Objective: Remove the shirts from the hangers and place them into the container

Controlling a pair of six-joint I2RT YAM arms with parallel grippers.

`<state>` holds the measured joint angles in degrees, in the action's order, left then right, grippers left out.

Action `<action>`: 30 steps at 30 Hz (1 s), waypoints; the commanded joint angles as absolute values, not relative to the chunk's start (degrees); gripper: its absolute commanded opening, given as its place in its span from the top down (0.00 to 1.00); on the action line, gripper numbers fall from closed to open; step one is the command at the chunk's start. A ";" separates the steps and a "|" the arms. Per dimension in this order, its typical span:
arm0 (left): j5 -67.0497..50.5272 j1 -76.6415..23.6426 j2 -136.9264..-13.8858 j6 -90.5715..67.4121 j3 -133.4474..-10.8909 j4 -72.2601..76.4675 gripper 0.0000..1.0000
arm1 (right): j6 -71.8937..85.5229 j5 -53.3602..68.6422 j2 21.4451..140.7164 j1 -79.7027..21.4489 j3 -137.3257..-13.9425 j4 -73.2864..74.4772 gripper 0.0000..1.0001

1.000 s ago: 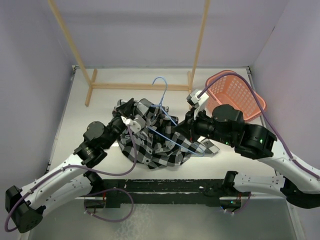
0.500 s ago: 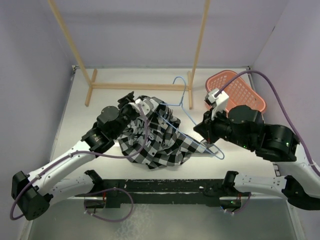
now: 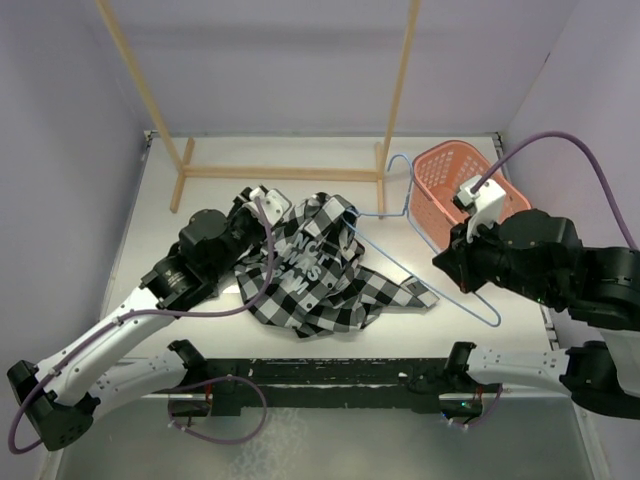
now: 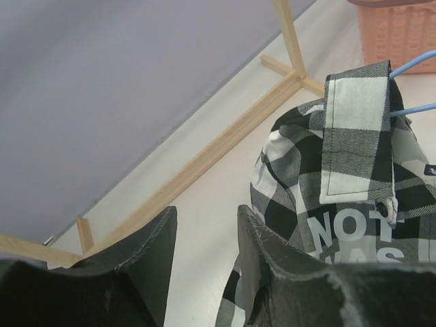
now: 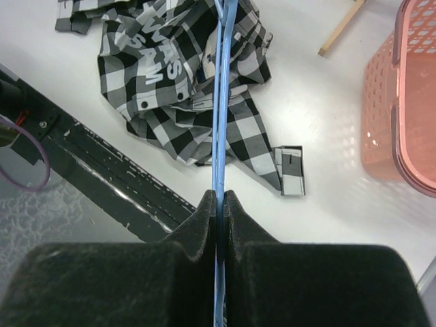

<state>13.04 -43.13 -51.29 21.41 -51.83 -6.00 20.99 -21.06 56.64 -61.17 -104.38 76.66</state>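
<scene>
- The checked shirt lies in a messy heap on the white table, in the middle, between the two arms. White letters show on its dark patch.
- The shirt is not in the pink basket. The basket sits at the far right of the table, well apart from the shirt.
- The thin blue hanger is lifted up on a slant. Its left end is still inside the shirt.
- The right gripper is squeezed tight on the hanger's wire.
- The left gripper is partly open and holds nothing. It hangs just beside the shirt's collar.
- The wooden rack stands behind the shirt.
</scene>
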 commanded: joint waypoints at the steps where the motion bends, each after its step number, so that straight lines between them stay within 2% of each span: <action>1: 12.49 -43.06 -51.83 17.32 -54.15 -9.49 0.57 | 17.72 -20.92 58.84 -61.25 -111.07 80.60 1.00; 8: 13.99 -43.07 -50.83 15.72 -53.54 -8.70 0.58 | 15.00 -19.23 56.69 -61.26 -117.74 74.00 1.00; 13: 13.82 -43.07 -49.90 14.19 -53.74 -8.54 0.58 | 12.20 -28.98 58.13 -61.21 -114.25 60.93 1.00; 19: 12.58 -43.07 -49.20 14.07 -53.31 -8.28 0.58 | 2.72 -39.03 69.10 -61.22 -114.14 47.60 1.00; 24: 12.92 -43.07 -48.42 13.96 -52.92 -7.82 0.58 | -4.69 -44.32 78.90 -61.16 -121.99 39.89 1.00; 27: 12.82 -43.04 -48.25 13.84 -53.07 -7.95 0.58 | -6.23 -42.77 84.61 -59.41 -128.75 39.07 1.00; 30: 13.34 -43.02 -47.74 13.82 -53.10 -8.09 0.58 | -3.29 -36.09 89.85 -53.24 -134.77 41.43 1.00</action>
